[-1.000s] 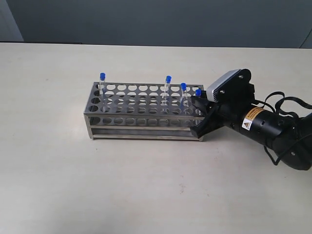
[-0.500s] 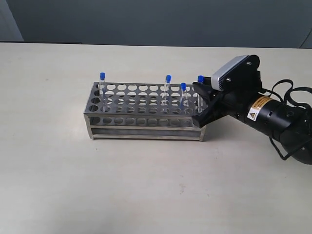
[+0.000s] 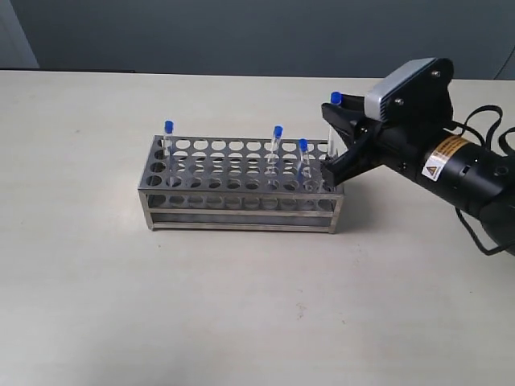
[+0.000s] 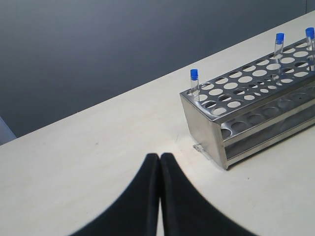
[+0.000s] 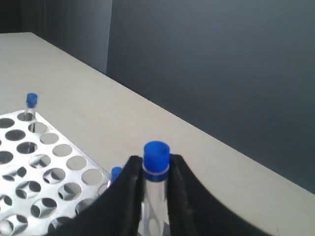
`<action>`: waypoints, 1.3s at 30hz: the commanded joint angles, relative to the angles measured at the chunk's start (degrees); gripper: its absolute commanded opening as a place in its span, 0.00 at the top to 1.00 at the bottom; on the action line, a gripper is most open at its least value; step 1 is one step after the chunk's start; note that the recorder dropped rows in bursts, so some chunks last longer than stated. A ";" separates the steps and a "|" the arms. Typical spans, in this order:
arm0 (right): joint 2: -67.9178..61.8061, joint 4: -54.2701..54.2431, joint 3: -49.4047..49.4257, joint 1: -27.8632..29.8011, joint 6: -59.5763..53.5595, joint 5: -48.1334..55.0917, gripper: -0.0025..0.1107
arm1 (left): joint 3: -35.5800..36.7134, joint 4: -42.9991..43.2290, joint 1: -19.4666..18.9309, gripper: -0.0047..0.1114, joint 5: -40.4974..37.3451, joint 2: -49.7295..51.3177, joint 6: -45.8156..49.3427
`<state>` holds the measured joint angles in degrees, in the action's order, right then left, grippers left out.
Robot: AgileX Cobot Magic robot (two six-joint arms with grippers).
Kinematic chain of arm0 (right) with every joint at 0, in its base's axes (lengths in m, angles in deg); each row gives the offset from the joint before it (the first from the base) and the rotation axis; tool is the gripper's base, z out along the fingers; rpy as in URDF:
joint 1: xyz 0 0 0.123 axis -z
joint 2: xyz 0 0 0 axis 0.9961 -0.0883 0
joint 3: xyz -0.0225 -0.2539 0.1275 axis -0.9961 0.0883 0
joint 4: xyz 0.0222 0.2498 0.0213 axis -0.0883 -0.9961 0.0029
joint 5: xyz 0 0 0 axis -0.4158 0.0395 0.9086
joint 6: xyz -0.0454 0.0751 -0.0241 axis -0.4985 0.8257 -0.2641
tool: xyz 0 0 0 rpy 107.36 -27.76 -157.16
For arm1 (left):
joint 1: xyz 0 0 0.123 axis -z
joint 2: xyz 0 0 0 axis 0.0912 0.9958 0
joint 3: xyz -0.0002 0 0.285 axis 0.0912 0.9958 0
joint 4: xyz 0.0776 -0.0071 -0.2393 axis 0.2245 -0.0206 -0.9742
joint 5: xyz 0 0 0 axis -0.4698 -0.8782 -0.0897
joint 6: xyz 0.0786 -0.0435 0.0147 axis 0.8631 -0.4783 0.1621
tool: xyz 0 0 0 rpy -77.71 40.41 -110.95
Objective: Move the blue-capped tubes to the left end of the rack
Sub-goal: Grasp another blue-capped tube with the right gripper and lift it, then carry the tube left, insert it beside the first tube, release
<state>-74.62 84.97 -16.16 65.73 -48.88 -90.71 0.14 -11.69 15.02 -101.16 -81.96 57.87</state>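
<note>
Rack [image 3: 241, 201]: shiny perforated steel, round holes, open bar sides; mid tabletop [image 3: 96, 305], pale and matte.
Held tube [image 3: 335, 98]: thin, clear, blue cap; pinched by right gripper [image 5: 155, 169] over rack's right end.
Corner tube [image 3: 169, 137]: upright, rack's far left corner.
Two more tubes [image 3: 303, 154]: upright toward rack's right end.
Left gripper [image 4: 160, 164]: black fingers pressed together, off rack's left end.

Pictured: the right arm [image 3: 463, 173] was a black cylinder bearing an orange-and-white warning label [image 3: 441, 161] with a black triangle, a silver-grey camera housing [image 3: 406, 84] fastened with dark screws, and thin black cables [image 3: 475, 114] looping behind it. The left gripper [image 4: 160, 156] showed two smooth, curved black fingers [image 4: 140, 201] tapering to points.
</note>
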 commanded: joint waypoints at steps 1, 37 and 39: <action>3.32 2.98 -0.24 -0.74 3.81 0.49 0.99 | 0.06 -0.25 0.39 0.96 -0.01 -0.21 -0.21; -23.44 16.43 -43.53 -20.25 29.93 22.11 0.99 | 0.06 -0.12 0.39 0.96 -0.42 -0.21 -0.21; -24.22 16.43 -44.37 -20.25 29.93 22.20 0.99 | 0.06 -0.12 0.39 0.96 -0.42 -0.21 -0.21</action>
<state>-97.84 101.14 -59.20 45.23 -19.14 -68.59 0.14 -11.59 15.02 -101.87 -81.96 57.87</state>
